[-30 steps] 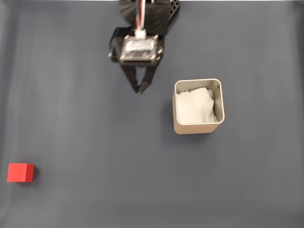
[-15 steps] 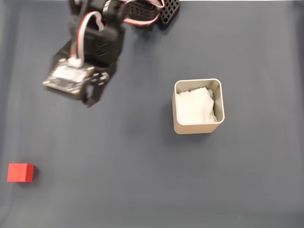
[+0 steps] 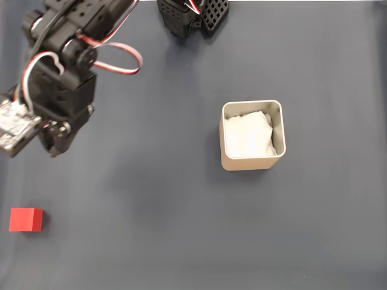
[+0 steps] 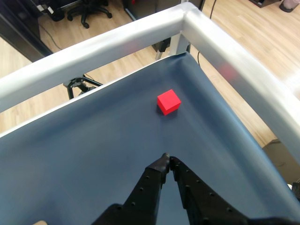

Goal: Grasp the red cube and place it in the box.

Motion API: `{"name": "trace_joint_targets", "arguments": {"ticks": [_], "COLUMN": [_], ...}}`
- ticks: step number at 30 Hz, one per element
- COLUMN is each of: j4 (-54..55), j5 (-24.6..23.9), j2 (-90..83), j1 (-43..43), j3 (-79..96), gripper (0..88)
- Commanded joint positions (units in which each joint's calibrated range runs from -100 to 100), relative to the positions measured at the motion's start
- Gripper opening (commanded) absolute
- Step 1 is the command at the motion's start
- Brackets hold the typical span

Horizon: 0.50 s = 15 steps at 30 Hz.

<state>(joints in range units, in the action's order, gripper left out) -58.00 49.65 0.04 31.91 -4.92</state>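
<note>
I see the red cube lying flat on the dark mat near the lower left edge of the fixed view, its faces plain and matte. From the wrist view the red cube sits close to the mat's corner, one edge turned toward me. The box stands upright well to the cube's right in the fixed view, tan, square with rounded corners, thin-walled, holding crumpled white padding.
</note>
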Motion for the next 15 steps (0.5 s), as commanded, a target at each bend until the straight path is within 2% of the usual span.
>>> {"name": "trace_joint_targets", "arguments": {"ticks": [1,15], "j4": [-0.88,-5.89], "j5": [0.05,0.54], "j2": [3.46,25.62], "j1": [1.43,3.42], "j3": [-7.84,-34.74], "gripper": [0.2,2.2]}}
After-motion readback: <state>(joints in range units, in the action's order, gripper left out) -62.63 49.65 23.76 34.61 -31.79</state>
